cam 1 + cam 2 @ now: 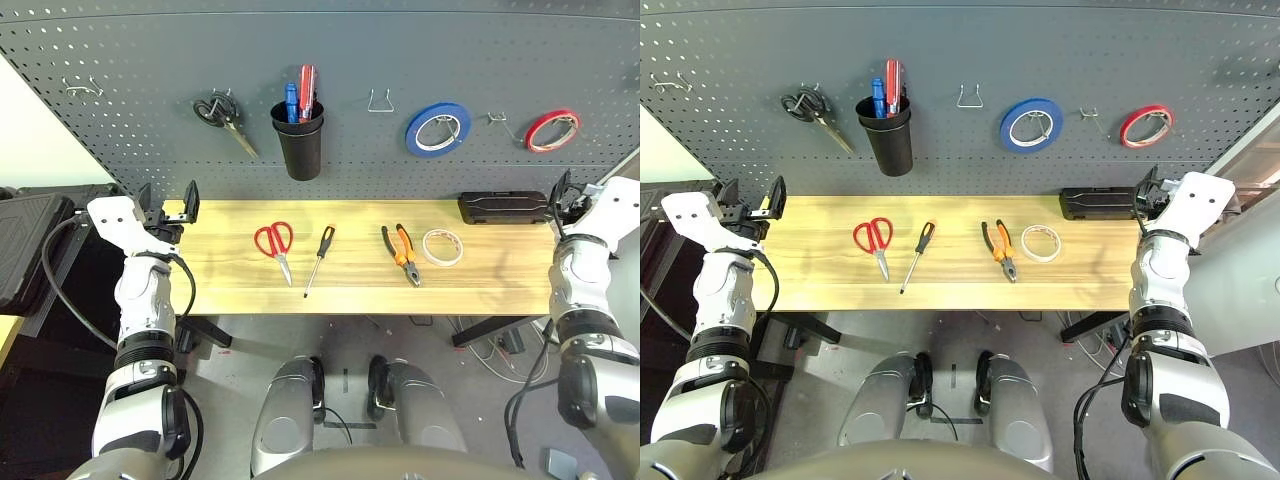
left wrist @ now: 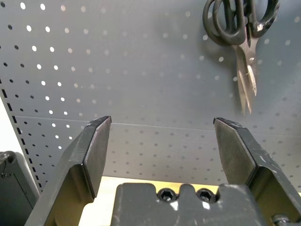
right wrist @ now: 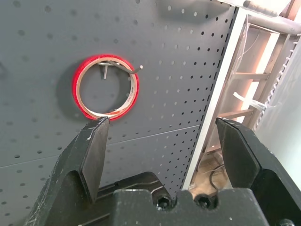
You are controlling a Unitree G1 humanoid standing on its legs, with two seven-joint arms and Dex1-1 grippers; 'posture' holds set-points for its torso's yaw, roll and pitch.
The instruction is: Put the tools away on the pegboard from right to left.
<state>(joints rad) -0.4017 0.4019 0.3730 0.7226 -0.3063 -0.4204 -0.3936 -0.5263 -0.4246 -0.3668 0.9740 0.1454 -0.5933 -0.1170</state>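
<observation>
Judging by right-to-left order, white tape roll first: flat on the worktop, right of the pliers. Our right gripper, fingers wide apart, empty, is nearer; the roll lies to its left. Left gripper also spread, empty.

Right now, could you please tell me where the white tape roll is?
In the left eye view, the white tape roll lies right of centre on the table, just right of the pliers.

Left gripper open, right gripper (likewise)
</observation>
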